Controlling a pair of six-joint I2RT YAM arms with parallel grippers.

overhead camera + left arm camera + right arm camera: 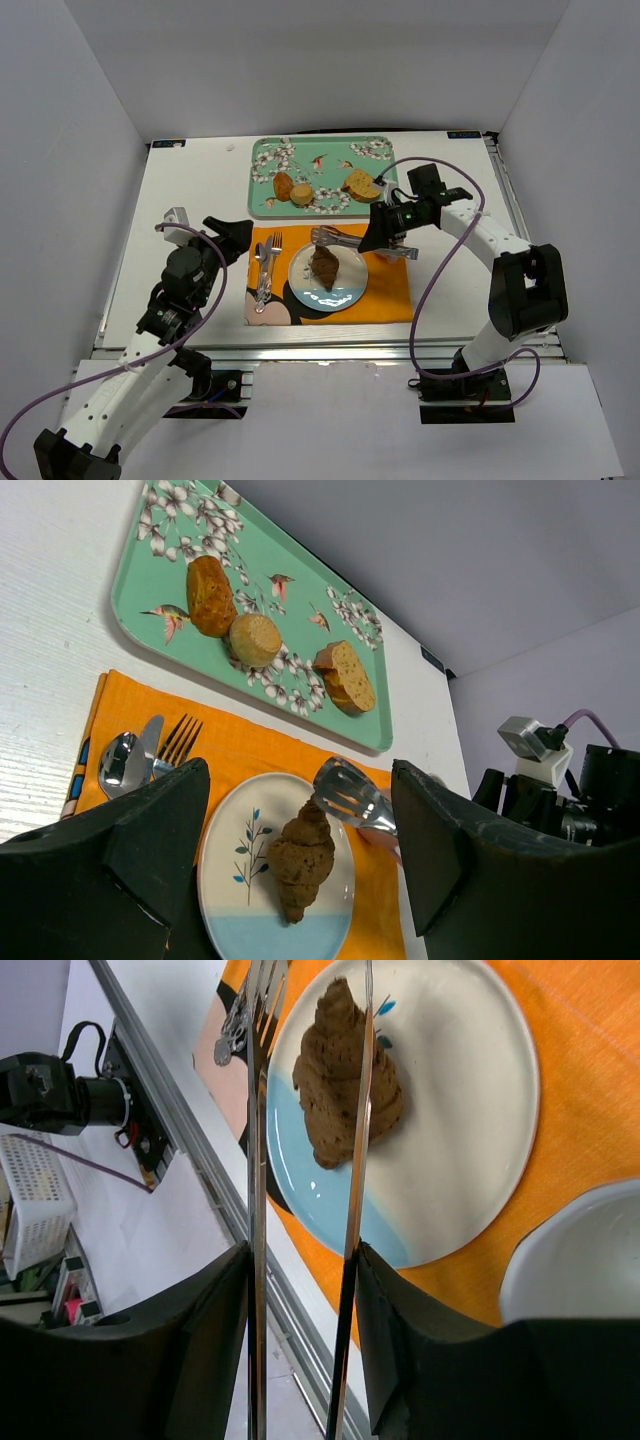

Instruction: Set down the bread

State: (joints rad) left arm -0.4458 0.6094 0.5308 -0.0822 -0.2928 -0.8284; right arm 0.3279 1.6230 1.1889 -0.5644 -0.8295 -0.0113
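bread [324, 266] — knobbly brown lump, mid glossy round plate [348, 288] | right gripper [386, 233] clamped on steel tongs [335, 237], tips at plate's far rim | left gripper [238, 233] spread apart, left of plate — well apart

Brown ridged croissant-shaped bread [324, 266], lying flat
It rests at the centre of the round white-and-blue plate [347, 288], its length running near to far.

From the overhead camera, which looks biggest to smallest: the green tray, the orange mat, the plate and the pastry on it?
1. orange mat
2. green tray, only slightly smaller; it lies farther from the camera, so the order of these two is unsure
3. plate
4. pastry
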